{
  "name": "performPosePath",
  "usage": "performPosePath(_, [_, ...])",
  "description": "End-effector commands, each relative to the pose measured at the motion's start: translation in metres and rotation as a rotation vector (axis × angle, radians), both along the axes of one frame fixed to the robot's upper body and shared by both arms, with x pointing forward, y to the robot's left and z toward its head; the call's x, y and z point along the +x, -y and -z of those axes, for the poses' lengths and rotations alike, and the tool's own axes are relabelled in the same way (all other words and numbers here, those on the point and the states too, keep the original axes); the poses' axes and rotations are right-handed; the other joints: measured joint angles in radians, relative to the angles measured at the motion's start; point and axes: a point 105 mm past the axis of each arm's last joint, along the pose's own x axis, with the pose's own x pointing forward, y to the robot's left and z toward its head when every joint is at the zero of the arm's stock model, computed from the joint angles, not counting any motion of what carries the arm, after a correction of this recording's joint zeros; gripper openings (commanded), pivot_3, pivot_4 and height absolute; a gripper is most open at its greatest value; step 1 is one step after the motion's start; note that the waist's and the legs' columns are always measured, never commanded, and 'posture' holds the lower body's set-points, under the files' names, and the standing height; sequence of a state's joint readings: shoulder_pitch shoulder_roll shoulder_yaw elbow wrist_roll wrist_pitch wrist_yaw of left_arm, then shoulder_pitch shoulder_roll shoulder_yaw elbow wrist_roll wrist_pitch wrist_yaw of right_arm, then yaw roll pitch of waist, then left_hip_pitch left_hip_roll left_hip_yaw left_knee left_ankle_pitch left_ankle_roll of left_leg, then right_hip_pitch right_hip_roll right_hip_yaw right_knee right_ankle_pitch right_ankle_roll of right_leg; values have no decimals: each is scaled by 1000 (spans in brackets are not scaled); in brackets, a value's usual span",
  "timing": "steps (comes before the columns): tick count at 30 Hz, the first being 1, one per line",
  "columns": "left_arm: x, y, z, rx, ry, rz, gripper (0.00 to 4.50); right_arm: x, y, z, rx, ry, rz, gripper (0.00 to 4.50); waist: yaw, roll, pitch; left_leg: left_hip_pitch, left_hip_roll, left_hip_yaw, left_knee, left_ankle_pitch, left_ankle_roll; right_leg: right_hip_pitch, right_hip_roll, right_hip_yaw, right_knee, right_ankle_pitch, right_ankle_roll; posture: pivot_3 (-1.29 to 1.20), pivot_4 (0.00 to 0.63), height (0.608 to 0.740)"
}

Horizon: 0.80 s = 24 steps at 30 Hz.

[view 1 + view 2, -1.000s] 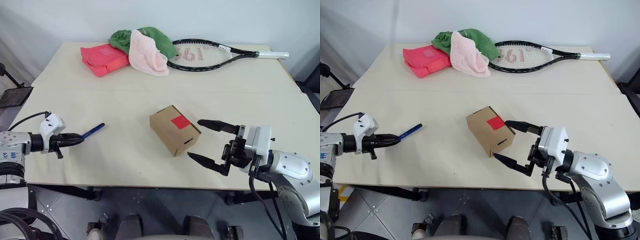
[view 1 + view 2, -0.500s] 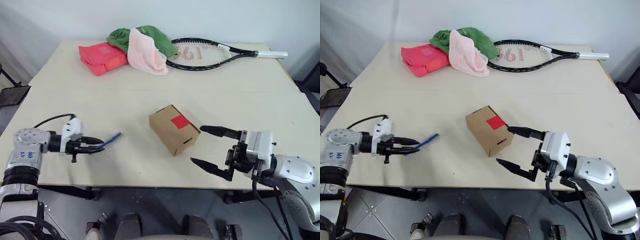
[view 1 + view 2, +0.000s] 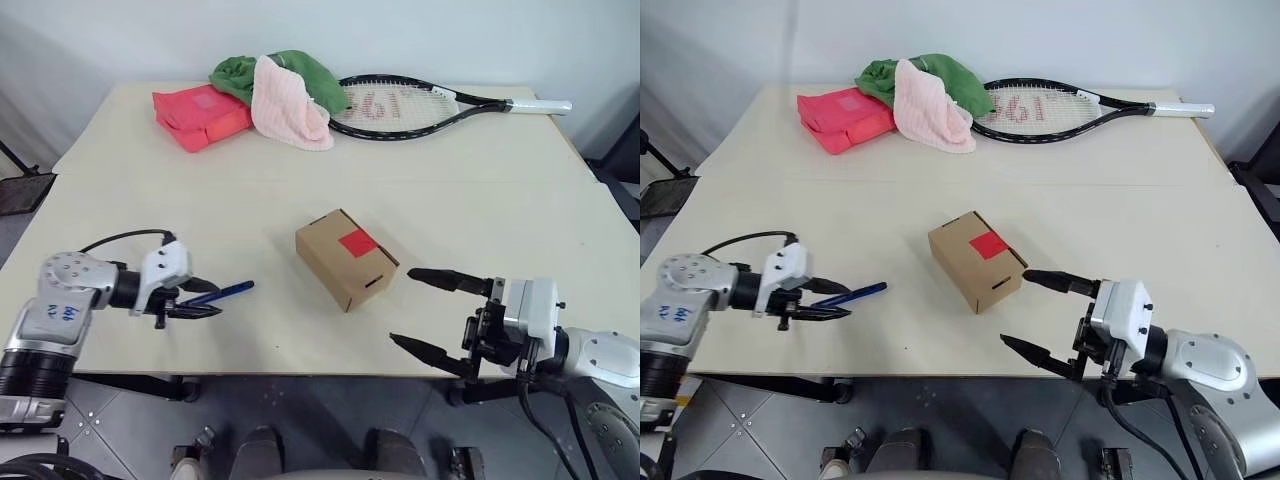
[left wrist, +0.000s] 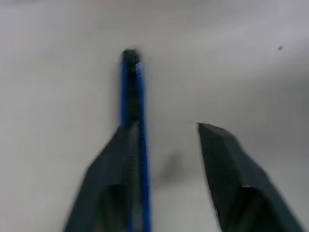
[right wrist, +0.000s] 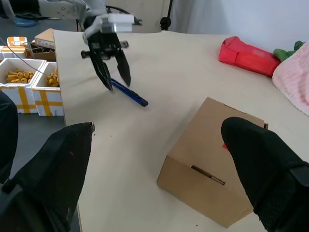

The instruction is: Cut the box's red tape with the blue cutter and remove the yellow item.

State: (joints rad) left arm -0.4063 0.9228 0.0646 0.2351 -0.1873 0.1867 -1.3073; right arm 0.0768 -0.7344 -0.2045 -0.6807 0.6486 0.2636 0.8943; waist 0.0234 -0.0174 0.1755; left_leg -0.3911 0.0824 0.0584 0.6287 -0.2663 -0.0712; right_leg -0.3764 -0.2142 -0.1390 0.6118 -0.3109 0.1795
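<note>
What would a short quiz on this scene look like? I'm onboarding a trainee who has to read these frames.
1. True or false: the red tape on the box is already cut.
2. Which thing lies against one finger of the left gripper: A) tennis racket B) blue cutter C) pink cloth?
3. How do the right gripper jaws stand?

Key
1. False: the tape looks whole and the box shut.
2. B.
3. Wide apart, holding nothing, just short of the box.
</note>
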Motion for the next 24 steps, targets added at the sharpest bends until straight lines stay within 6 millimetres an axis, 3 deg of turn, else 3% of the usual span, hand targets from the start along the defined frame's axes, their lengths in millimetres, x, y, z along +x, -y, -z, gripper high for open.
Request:
performPosePath(1, [-3,-19,-6,-26,36,-39,3501,-3,-5,-10,22,47,-21,4500,0,0,0,0,0,0,0,0,0,0,0,0,0,0,0,0,150,740])
performPosePath(2, [-4,-24,-3,-26,45,-46,3764,-3,-6,-10,24,48,-24,4500,0,0,0,0,0,0,0,0,0,0,0,0,0,0,0,0,150,740])
performPosePath(7, [-4,-27,2,-50,58,-37,3764,-2,-8,-11,30,51,-26,4500,3,0,0,0,0,0,0,0,0,0,0,0,0,0,0,0,150,740])
performPosePath(12, [10,-22,9,-42,42,-30,3764,-2,-12,-12,33,51,-36,4500,3,0,0,0,0,0,1,0,0,0,0,0,0,0,0,0,150,740])
performPosePath(20, [12,-25,36,64,-87,8,3764,-4,-14,-16,37,61,-38,4500,1,0,0,0,0,1,0,0,0,0,0,0,0,0,0,0,150,740])
performPosePath(24, [11,-23,39,79,-101,10,2555,-4,-14,-17,39,65,-26,4500,0,0,0,0,0,2,0,0,0,0,0,1,0,0,0,0,150,740])
